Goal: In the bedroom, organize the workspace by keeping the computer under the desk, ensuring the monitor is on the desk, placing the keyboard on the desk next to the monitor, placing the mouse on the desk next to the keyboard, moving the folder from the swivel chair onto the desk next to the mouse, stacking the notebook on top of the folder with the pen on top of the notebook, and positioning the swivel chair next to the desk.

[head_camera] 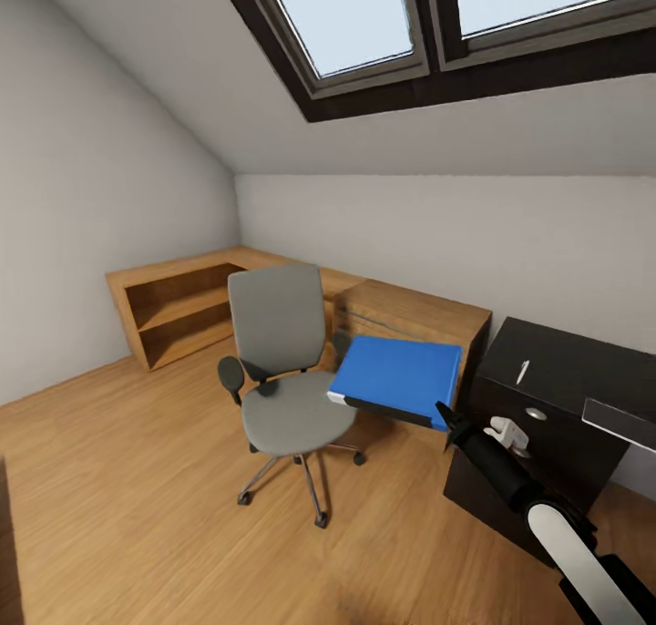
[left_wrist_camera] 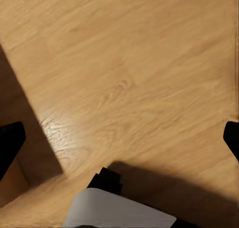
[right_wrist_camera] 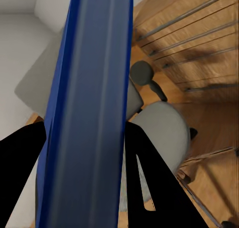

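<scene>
The right hand (head_camera: 444, 415) is gripping the flat bright blue folder (head_camera: 398, 375) edge-on, seemingly clear of the grey swivel chair (head_camera: 284, 370), and should be carrying it level rightward onto the black table (head_camera: 574, 370).

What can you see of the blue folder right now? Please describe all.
The folder is a flat, bright blue rectangle with a pale edge at its near left corner and a dark underside. It is lifted off the swivel chair, lying almost level in the air beside the seat. The right gripper is shut on its near edge; the right wrist view shows black fingers on both sides.
</scene>
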You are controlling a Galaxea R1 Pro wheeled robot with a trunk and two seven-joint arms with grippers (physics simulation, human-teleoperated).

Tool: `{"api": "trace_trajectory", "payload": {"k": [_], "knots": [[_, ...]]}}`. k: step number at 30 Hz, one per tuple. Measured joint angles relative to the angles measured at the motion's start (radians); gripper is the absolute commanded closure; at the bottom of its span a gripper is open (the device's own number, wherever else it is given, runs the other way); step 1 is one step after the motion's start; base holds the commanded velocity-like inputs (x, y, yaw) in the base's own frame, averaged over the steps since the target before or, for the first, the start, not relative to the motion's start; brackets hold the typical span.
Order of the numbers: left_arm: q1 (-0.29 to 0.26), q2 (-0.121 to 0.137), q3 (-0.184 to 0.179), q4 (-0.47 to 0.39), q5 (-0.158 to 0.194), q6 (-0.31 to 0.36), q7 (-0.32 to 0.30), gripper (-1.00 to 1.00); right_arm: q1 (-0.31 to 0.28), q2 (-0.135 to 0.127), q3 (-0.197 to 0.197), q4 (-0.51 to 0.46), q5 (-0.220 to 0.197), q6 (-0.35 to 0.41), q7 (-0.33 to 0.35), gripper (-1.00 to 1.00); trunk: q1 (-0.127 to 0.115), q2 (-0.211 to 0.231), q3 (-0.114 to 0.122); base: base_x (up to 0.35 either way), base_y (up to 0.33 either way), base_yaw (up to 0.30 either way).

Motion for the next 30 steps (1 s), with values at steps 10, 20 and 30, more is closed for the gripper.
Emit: {"api": "trace_trajectory", "payload": {"k": [10,20,30], "knots": [[-0.017,-0.006,0.008,0.181,0.002,-0.075,-0.131,-1.00,0.000,0.000,-0.003,-0.001,0.000,0.001,0.002,1.00,-0.038,0.070,0.031,0.000,0.000,-0.299],[-0.022,-0.035,0.008,0.218,-0.003,-0.103,-0.134,-1.00,0.000,-0.001,-0.006,-0.001,0.001,0.002,0.002,1.00,-0.077,0.140,0.063,0.000,0.000,-0.299],[-0.022,-0.042,0.008,0.224,-0.005,-0.120,-0.133,-1.00,0.000,0.003,-0.001,0.003,0.000,0.000,0.007,1.00,-0.115,0.210,0.094,0.000,0.000,-0.101]]}}
